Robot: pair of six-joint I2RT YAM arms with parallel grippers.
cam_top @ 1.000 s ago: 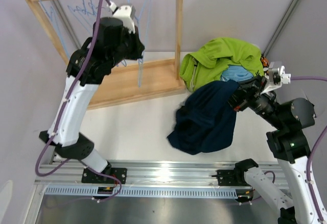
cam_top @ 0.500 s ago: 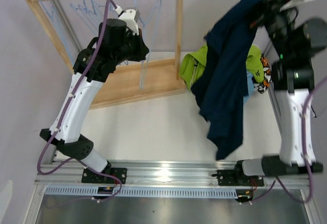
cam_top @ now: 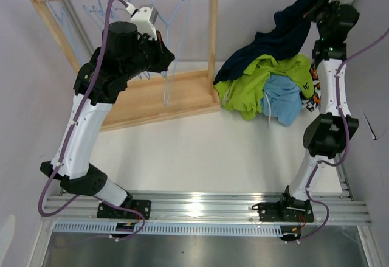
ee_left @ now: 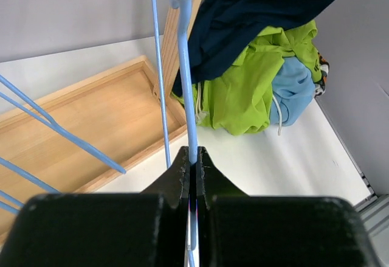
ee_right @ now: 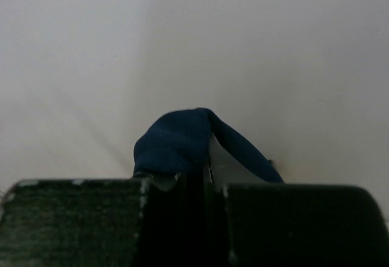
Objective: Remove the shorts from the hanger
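Shorts (cam_top: 284,31) in navy dangle from upstretched right gripper (cam_top: 313,5).

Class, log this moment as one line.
left tool: shut on blue hanger | right tool: shut on navy shorts, raised | below: green shorts

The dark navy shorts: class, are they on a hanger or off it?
Off. The dark navy shorts hang from the right gripper, jaws shut on them; the blue hanger in the left gripper is bare.

Navy shorts (cam_top: 285,31) aloft, lime (cam_top: 267,79), blue (cam_top: 283,98), possibly patterned (cam_top: 313,98) heaped
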